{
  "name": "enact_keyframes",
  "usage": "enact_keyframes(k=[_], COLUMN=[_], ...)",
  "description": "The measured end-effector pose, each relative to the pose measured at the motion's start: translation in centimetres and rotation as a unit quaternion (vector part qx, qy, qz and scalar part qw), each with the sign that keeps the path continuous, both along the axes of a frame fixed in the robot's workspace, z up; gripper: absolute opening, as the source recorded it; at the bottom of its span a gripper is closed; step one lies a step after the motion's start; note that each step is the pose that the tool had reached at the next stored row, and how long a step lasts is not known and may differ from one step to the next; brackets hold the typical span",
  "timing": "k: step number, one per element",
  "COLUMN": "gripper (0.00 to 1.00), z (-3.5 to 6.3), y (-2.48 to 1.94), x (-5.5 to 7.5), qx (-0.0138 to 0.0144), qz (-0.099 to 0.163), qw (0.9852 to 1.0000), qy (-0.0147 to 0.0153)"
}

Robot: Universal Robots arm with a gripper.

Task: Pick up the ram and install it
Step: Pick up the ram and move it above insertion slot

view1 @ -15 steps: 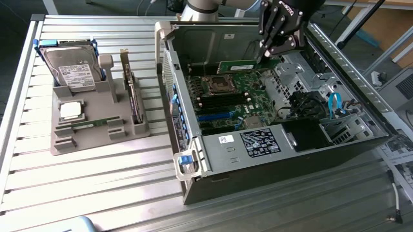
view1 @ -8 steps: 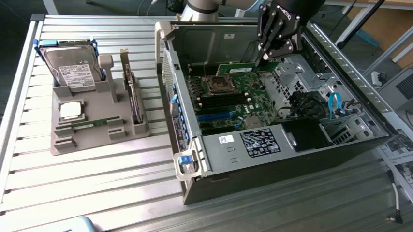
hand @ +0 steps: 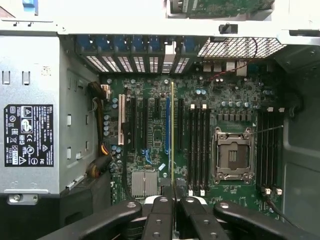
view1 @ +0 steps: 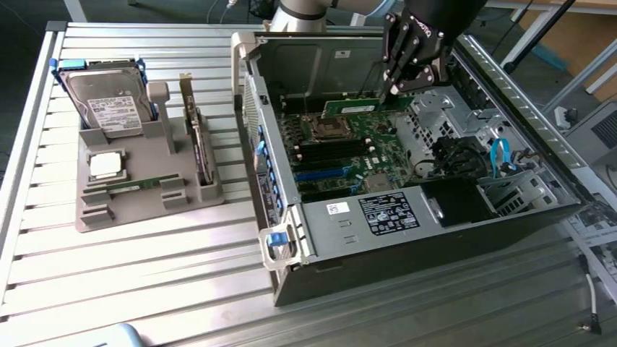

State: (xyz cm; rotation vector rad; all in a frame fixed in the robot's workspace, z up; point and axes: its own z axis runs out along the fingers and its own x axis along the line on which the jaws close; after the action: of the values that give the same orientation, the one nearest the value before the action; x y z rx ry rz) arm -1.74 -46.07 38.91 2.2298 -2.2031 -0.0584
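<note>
As you look from the exterior view, you find this:
Gripper (view1: pixel 395 88): closed on one end of the ram (view1: pixel 352 107).
Ram: held level above the motherboard (view1: pixel 347 155), at 1 o'clock from the picture centre, not yet in a slot.
Holder (view1: pixel 144 195): at 9 o'clock from the case (view1: pixel 386 275), carrying the hard drive (view1: pixel 114 101).

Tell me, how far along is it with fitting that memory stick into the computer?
Done: the ram is picked up, with the claw shut on it. In hand: it hangs above the motherboard inside the open computer case, not in any slot. Left: seating it. The long black memory slots beside the processor socket stand empty.
</note>
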Motion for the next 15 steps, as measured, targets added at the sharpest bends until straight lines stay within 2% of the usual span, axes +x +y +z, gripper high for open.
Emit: enact_keyframes(k=[10, 15], gripper=[0.12, 0.12], z=[-0.14, -0.17], y=[0.02, 0.3], x=[0.01, 0.0], qx=[0.0001, 0.0], qz=[0.0, 0.0], qw=[1.0, 1.0], qy=[0.0, 0.0])
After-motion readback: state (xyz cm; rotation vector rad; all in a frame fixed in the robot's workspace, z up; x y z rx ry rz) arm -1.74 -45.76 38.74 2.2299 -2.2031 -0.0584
